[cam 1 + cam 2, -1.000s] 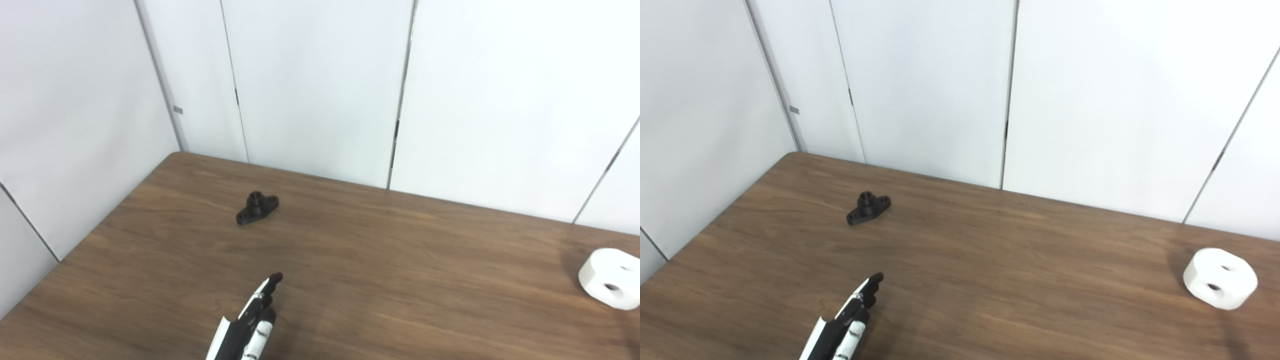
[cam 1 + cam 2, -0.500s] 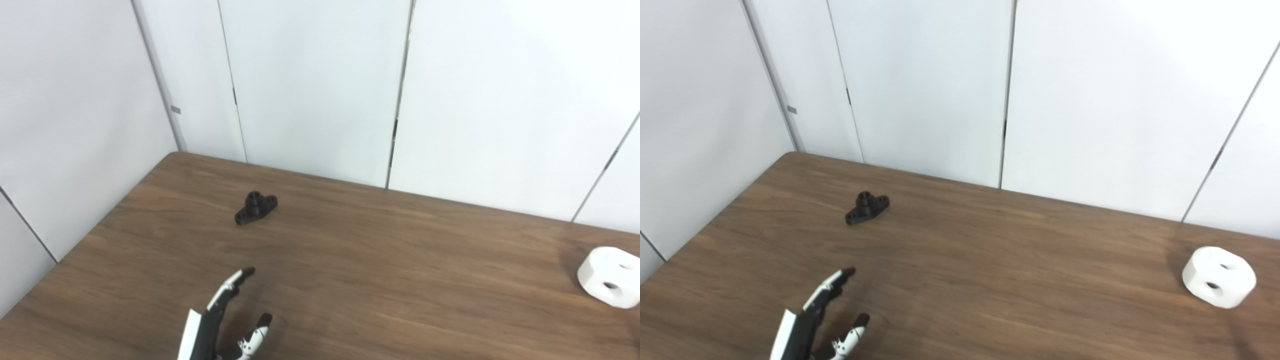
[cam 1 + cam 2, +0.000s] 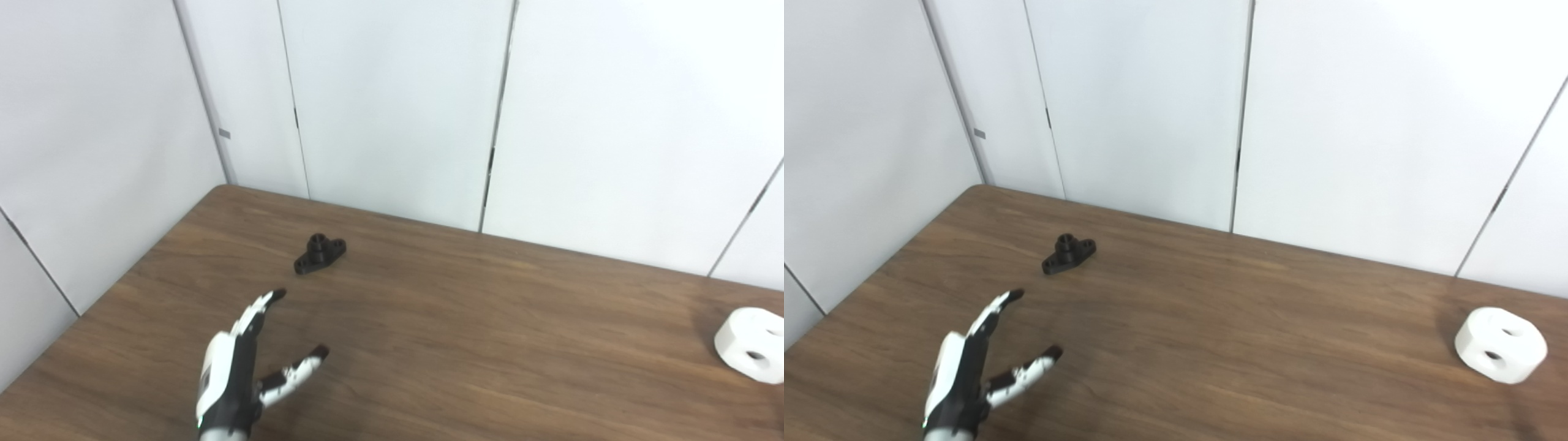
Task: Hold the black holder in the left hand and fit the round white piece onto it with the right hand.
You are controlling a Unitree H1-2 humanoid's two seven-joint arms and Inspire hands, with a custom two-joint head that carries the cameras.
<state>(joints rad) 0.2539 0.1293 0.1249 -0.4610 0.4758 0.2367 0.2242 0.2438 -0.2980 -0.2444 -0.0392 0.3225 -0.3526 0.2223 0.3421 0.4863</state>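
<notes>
On the wooden table [image 3: 465, 318], the black holder [image 3: 320, 253] lies toward the far left, untouched. Left hand [image 3: 242, 361] hovers just short of it, fingers and thumb spread, holding nothing. Far right, the round white piece [image 3: 1500, 345] sits well apart. Right hand is out of sight.

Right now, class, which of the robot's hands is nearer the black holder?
Left. The left hand reaches toward the black holder with fingers apart, not touching it. The right hand is out of view.
</notes>
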